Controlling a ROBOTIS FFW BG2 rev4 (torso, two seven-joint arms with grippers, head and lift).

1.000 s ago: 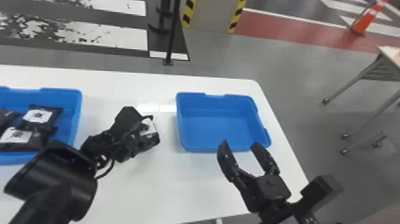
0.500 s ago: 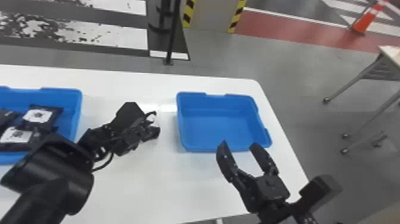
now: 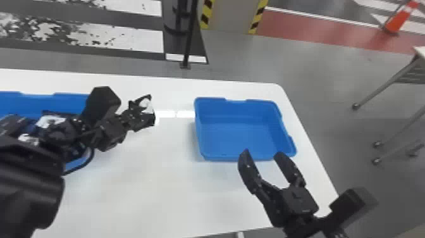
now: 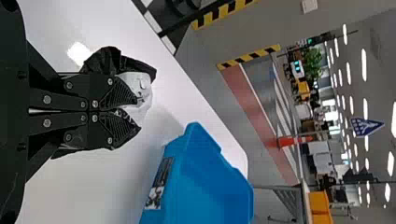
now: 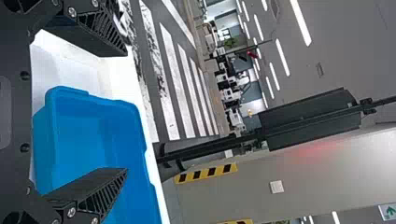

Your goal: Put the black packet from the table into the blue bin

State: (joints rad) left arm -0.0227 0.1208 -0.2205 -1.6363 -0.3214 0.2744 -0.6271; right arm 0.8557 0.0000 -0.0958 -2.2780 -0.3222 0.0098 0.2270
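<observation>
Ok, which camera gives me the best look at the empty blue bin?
The head view: it shows the blue bin's floor and nearly all its rim, the right gripper overlapping the near edge. The left wrist view gives an outer wall and part of the inside; the right wrist view has one finger across it.

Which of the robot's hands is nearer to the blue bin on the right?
The right. The right gripper, open, is at the near rim of the blue bin; the left gripper, clamped on the black packet, is off to the bin's left, across a gap.
</observation>
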